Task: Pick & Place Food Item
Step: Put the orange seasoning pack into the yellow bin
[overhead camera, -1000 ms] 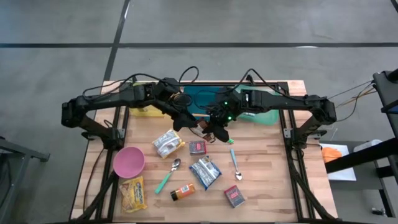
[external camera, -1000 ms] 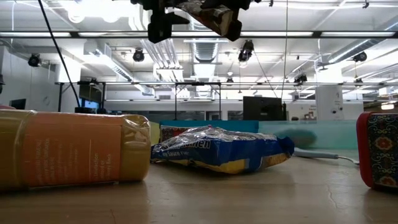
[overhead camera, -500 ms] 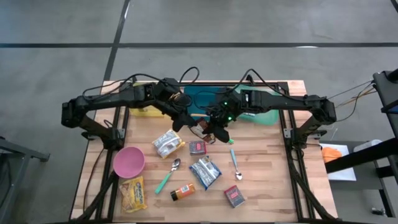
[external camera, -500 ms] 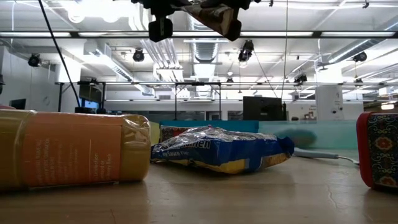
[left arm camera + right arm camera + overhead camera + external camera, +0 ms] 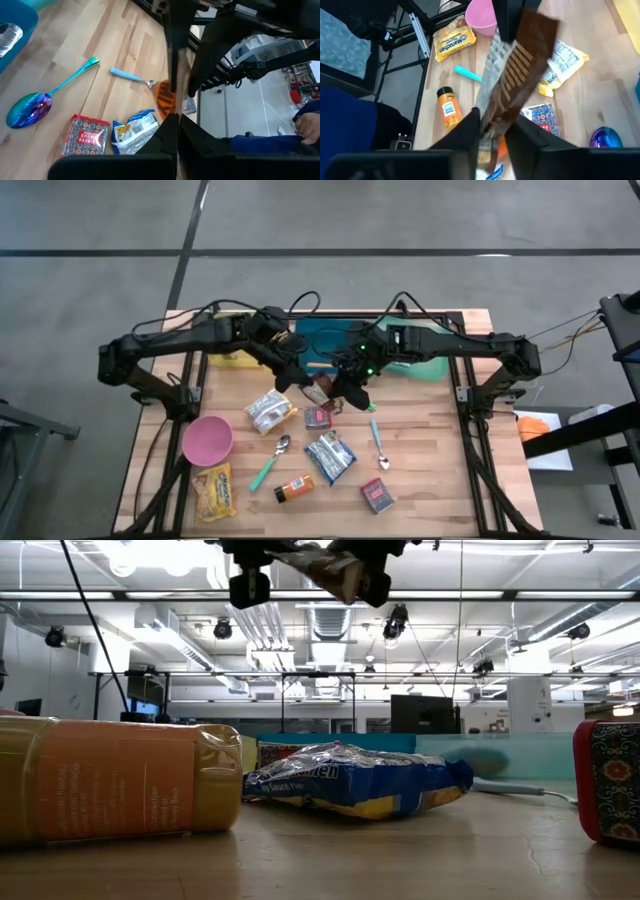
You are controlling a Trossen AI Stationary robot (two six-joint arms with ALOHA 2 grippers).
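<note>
A brown food packet [image 5: 320, 391] hangs in the air over the middle of the table, between my two grippers. My left gripper [image 5: 303, 383] is shut on the end nearer the left arm. My right gripper [image 5: 495, 132] comes from the table's right. Its fingers stand slightly apart, with the packet's other end [image 5: 492, 120] between them. The low view shows the packet [image 5: 322, 564] high above the table, tilted. My left gripper pinches the packet's left end [image 5: 532, 27] between its two shut fingers, slanting down from the table's left. In its own wrist view the packet [image 5: 172, 75] shows edge-on, running away from the fingers. The packet is lifted clear of the table. My right gripper has the packet's right end between its fingers; whether they still touch it I cannot tell.
On the table below lie a silver and yellow packet [image 5: 270, 411], a small red packet [image 5: 318, 417], a blue and white packet [image 5: 330, 456], three spoons, an orange spice bottle [image 5: 294, 489], a red box [image 5: 377, 496], a pink bowl [image 5: 207, 440] and a yellow noodle pack [image 5: 215, 492]. A teal bin [image 5: 330, 340] stands at the far edge.
My left gripper has shut on the packet's left end. The packet has shifted slightly toward the left arm and changed its tilt, staying high above the table. Both arms have kept their places.
</note>
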